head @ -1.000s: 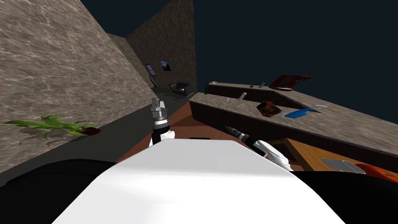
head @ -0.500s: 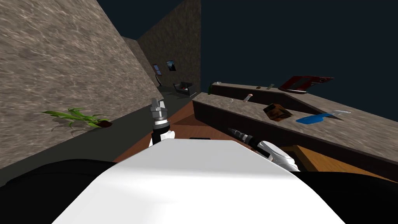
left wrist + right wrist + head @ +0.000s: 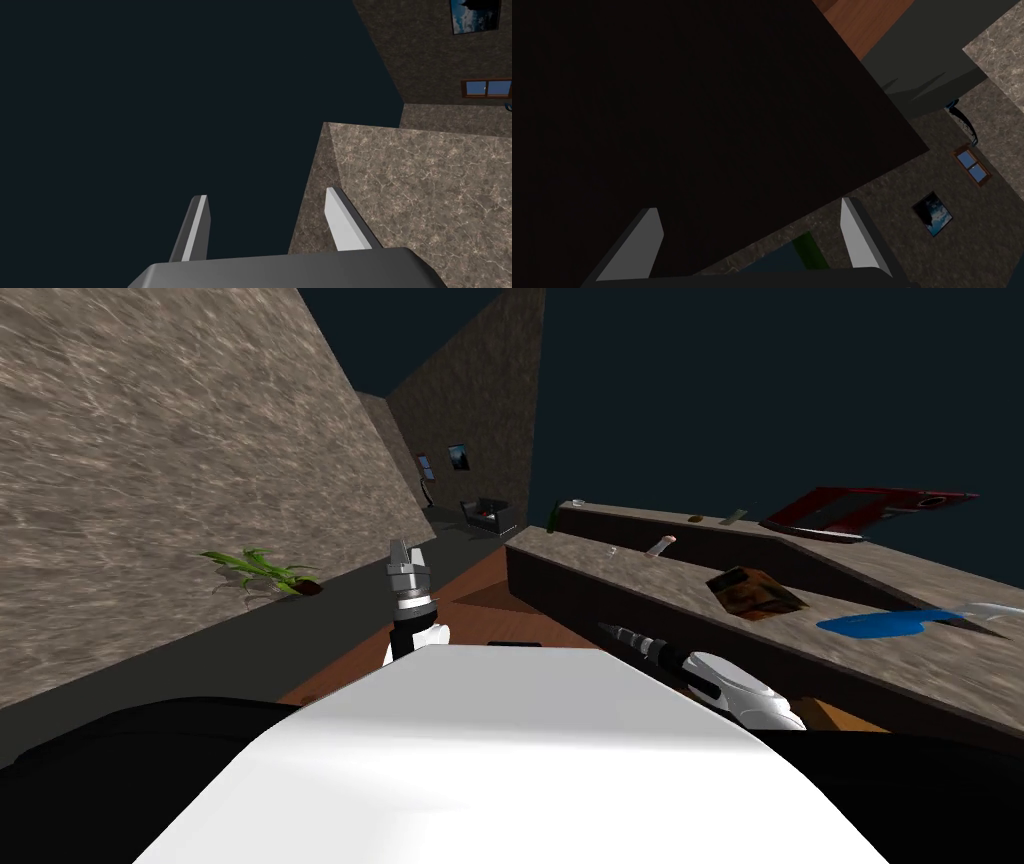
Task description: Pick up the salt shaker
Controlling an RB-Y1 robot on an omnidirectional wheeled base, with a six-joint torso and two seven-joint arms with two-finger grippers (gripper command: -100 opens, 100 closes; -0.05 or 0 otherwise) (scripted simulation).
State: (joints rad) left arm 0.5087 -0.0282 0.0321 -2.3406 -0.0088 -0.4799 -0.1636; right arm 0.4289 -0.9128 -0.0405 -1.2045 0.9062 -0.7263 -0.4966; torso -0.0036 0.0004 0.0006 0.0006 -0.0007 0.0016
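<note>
Brown stone bench (image 3: 600,568) is seen with a brown box (image 3: 755,591) on it. The small pale salt shaker (image 3: 660,546) is seen on the bench, near the box and farther back. The fingers of the left end effector (image 3: 266,196) and the right end effector (image 3: 749,206) are held apart, well short of the box.

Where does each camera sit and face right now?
Head view: on the head, forward and slightly down along the room, the stone counter to the right; left gripper and right gripper show.
Left wrist view: on that hand, along open fingers, toward a stone wall.
Right wrist view: on that hand, along open fingers, toward a flat dark surface.
Shared: head and wrist views both show the grippers.
</note>
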